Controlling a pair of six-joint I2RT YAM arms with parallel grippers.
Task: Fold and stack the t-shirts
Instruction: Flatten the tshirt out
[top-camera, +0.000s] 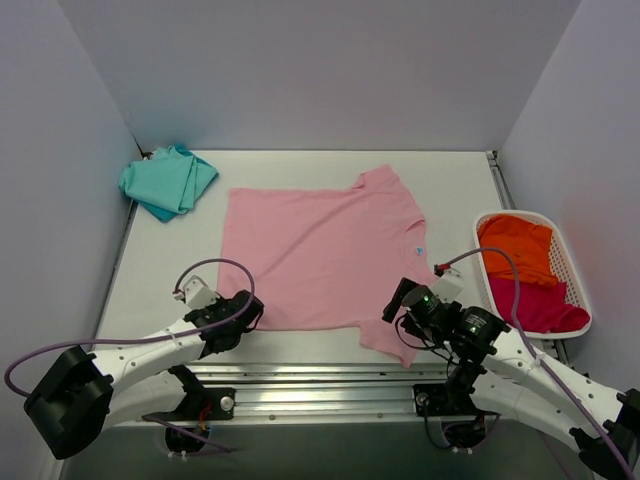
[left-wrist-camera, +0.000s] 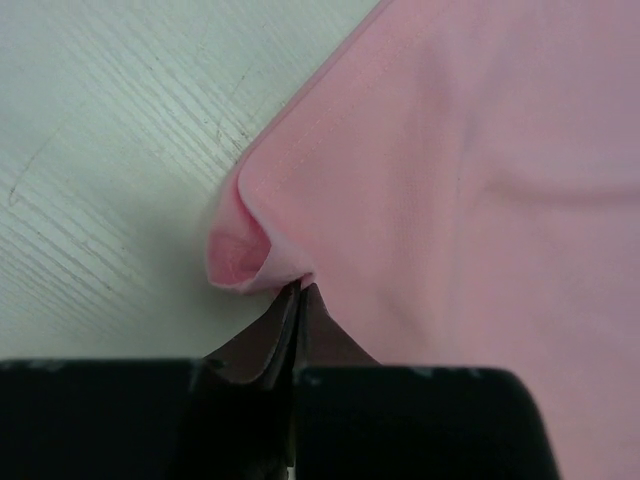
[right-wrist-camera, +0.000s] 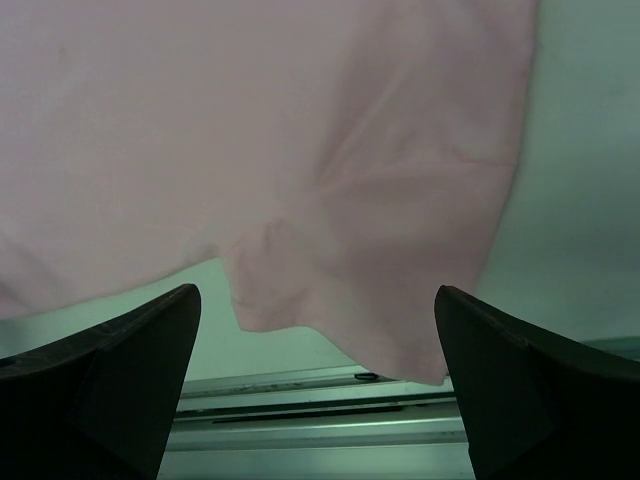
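Note:
A light pink t-shirt lies spread flat in the middle of the table, with a small mark near its right side. My left gripper is shut on the shirt's near left corner, which curls up at the fingertips. My right gripper is open above the near right sleeve, its fingers apart on either side of the cloth. A folded teal shirt sits at the far left. Orange and magenta shirts lie in a basket.
A white slotted basket stands at the table's right edge. A metal rail runs along the near edge between the arm bases. Grey walls enclose the table on three sides.

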